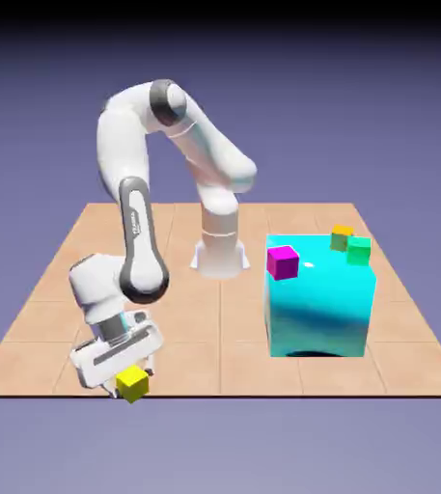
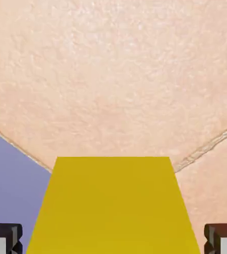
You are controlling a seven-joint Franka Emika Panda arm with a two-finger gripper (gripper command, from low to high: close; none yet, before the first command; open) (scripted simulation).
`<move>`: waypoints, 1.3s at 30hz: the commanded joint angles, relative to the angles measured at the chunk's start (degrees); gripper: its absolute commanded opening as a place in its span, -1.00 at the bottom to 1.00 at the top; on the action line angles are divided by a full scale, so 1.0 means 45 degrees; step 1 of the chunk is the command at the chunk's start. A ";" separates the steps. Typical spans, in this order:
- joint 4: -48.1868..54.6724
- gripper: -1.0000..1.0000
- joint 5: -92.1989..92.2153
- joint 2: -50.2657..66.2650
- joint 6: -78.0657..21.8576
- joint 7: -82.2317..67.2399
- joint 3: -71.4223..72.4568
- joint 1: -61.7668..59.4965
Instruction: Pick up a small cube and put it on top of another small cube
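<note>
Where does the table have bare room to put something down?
Bare wood tabletop spans from the gripper and yellow cube to the cyan block. Crowded: the near edge by the yellow cube, and the block's top, bearing magenta, orange and green cubes.

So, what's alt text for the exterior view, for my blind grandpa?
A white robot arm's gripper grips a small yellow cube at the exterior view's left. At the exterior view's right, magenta, green and orange cubes sit on a big cyan block.
</note>
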 commanded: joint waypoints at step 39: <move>-0.0599 1.00 0.0861 -1.1668 -1.3255 -0.2386 0.2238 0.8558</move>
